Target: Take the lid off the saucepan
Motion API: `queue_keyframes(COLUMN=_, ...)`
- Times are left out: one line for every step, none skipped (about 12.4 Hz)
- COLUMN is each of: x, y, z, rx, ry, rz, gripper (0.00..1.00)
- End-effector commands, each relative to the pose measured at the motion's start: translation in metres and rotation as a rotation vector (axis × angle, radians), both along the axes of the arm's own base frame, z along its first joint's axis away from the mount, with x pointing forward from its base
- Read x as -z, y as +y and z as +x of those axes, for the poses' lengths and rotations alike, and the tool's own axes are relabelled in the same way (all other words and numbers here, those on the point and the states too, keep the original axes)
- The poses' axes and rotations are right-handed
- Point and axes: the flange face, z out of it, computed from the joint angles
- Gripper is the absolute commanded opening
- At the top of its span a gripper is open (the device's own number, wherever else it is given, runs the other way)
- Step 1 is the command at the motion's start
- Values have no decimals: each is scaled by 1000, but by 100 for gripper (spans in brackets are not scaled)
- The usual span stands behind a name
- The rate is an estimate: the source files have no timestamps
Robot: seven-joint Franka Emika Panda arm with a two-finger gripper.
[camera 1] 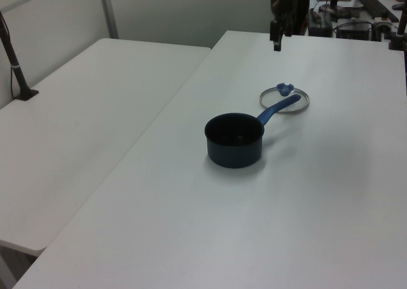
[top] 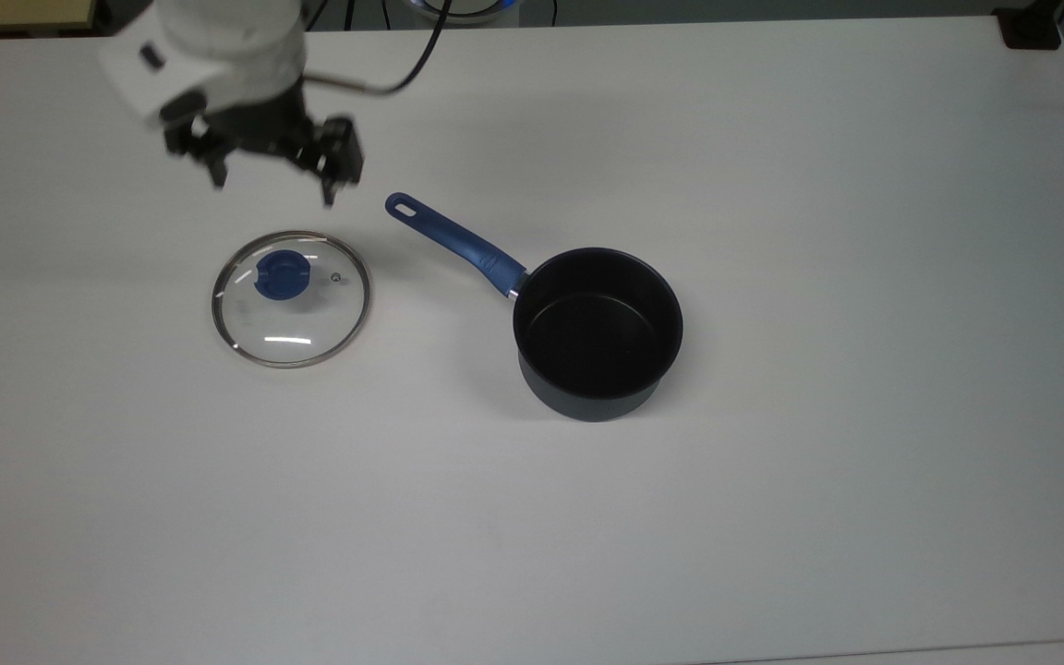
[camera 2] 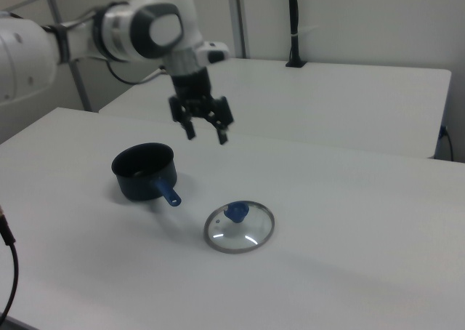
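Observation:
The glass lid [top: 291, 299] [camera 1: 284, 99] [camera 2: 240, 227] with its blue knob [top: 281, 276] lies flat on the white table [top: 772, 517], to the top view's left of the saucepan. The dark saucepan [top: 598, 332] [camera 1: 234, 139] [camera 2: 143, 171] stands uncovered, its long blue handle [top: 454, 242] pointing toward the lid. My gripper [top: 272, 189] [camera 1: 278, 44] [camera 2: 206, 135] hangs open and empty, high above the table and beyond the lid.
A second white table [camera 1: 89, 104] [camera 2: 349, 97] adjoins this one. A black post [camera 1: 11, 60] stands on it. Cluttered equipment [camera 1: 356, 12] sits past the far edge in the left view.

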Motion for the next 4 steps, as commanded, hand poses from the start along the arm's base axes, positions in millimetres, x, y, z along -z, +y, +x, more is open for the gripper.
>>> queue_keyframes(x=-24, y=37, z=-25, rx=-18, ry=38, rz=8, gripper=100)
queue_keyframes(x=-31, y=41, z=-27, rx=-22, ry=29, rz=6, gripper=100)
queue_keyframes(x=-38, y=43, z=-30, rx=-21, ry=16, rz=16, gripper=100)
queue_keyframes(x=-39, y=44, z=-30, rx=-18, ry=11, rz=38, gripper=100)
